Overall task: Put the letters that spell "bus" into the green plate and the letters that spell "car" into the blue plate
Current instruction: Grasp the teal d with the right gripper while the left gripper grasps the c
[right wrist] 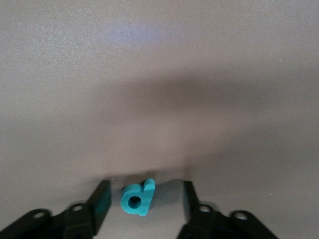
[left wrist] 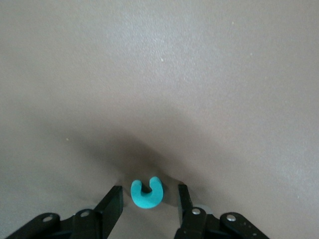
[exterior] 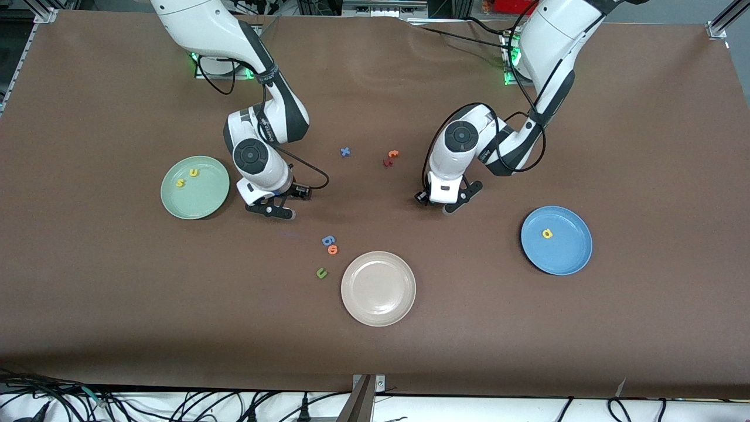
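The teal "c" is lying flat on the tabletop between the left tool's parted fingers, untouched; the teal "d" is sitting between the right tool's parted fingers; yellow "s" and "u" are resting in the green plate, mid-left of the front view; the yellow "a" is lying in the blue plate, mid-right; no legible writing is showing.

The brown table carried a green plate at mid-left, a beige plate lower centre, a blue plate at right, and scattered letters mid-frame.
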`<state>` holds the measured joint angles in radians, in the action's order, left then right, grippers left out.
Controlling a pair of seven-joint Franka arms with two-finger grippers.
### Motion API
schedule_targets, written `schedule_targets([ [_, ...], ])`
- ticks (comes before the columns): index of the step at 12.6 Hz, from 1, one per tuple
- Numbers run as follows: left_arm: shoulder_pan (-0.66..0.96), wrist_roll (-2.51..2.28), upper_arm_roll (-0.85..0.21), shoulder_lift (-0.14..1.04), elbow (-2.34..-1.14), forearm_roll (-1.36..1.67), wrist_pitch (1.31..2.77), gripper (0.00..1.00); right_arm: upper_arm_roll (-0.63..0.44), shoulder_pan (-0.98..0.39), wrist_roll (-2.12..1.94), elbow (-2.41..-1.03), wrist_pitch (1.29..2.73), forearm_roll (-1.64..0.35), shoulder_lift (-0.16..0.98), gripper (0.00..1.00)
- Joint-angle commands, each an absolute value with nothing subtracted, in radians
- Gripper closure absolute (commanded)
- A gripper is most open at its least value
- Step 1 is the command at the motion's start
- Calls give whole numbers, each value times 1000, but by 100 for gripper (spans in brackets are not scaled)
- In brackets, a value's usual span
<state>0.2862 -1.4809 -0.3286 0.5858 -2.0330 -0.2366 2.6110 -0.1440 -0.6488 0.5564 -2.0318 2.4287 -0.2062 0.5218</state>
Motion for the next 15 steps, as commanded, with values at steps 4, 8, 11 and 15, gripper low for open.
schedule_targets([
  [4, 284, -1506, -327, 598, -2011, -281, 2583, 50, -137, -652, 565, -2043, 2448, -250, 518, 52],
  [8, 284, -1506, -325, 600, -2011, -281, 2582, 57, -138, -652, 563, -2040, 2448, -250, 518, 85],
  [11, 287, -1508, -324, 600, -2011, -281, 2580, 62, -141, -650, 551, -2028, 2421, -249, 500, 89],
  [15, 287, -1506, -324, 600, -2011, -281, 2580, 69, -228, -647, 545, -2022, 2274, -239, 382, 89],
])
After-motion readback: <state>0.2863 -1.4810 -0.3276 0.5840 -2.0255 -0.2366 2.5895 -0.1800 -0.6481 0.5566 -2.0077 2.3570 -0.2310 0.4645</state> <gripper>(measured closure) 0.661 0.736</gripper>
